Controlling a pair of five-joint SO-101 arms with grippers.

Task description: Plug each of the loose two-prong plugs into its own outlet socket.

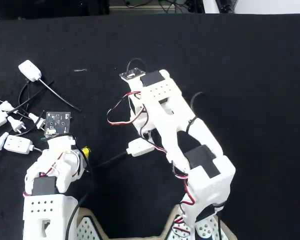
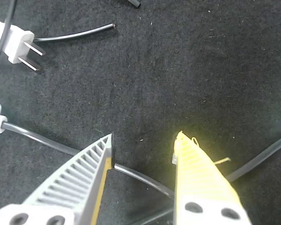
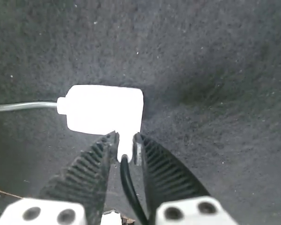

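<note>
Right wrist view: right tool (image 3: 125,139) pressed together on a white plug (image 3: 124,146), its black lead running back between the fingers. The plug's nose butts against the white outlet socket (image 3: 103,110), which lies flat on the black counter (image 3: 215,56). Cannot tell whether the prongs are fully home.

Left wrist view: left tool (image 2: 145,140) spread, low over the counter and astride a black cable (image 2: 136,172). A loose two-prong plug (image 2: 15,43) lies well apart, prongs bare.

Step in hand, as judged: seating this plug.
- Push straight along the prongs, no twist.
- The socket is unbraced and may skid, so steady it with the left tool.
- Release only once the faces meet flush.
</note>
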